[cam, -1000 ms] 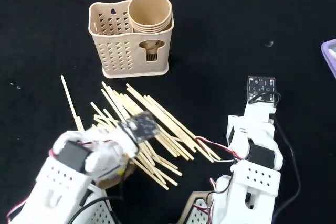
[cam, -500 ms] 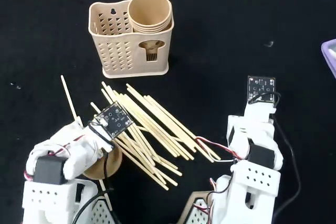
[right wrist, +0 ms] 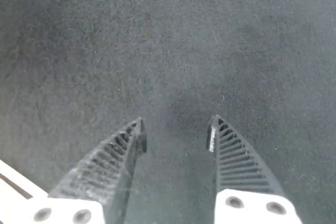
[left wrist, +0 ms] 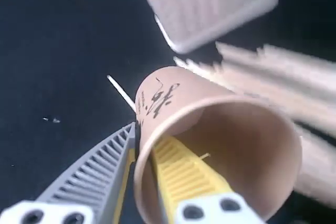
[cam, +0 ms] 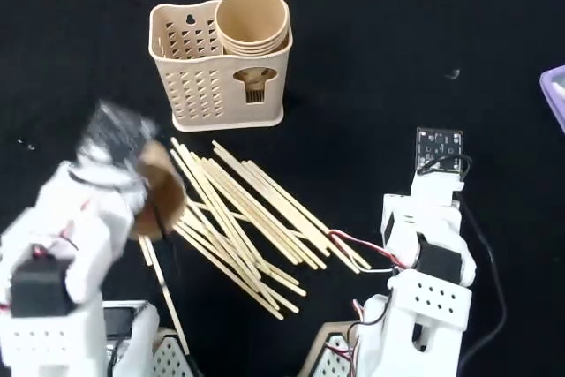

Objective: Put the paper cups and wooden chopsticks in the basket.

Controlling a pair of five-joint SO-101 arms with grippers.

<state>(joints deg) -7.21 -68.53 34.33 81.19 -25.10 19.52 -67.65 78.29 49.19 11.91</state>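
My left gripper (left wrist: 137,129) is shut on the wall of a brown paper cup (left wrist: 210,145), one finger inside and one outside. In the high view that cup (cam: 159,193) hangs tilted above the table, in front of and left of the beige basket (cam: 199,86). A stack of paper cups (cam: 252,19) stands in the basket's right compartment. Several wooden chopsticks (cam: 252,214) lie in a loose pile in front of the basket. My right gripper (right wrist: 176,132) is open over bare black cloth, its arm (cam: 433,245) resting at the front right.
The table is covered in black cloth (cam: 397,68). A purple object (cam: 556,90) pokes in at the right edge. One stray chopstick (cam: 163,284) lies near the left arm's base.
The left arm has lifted the paper cup off the table and swung it back and left, closer to the basket. The right arm has not moved.
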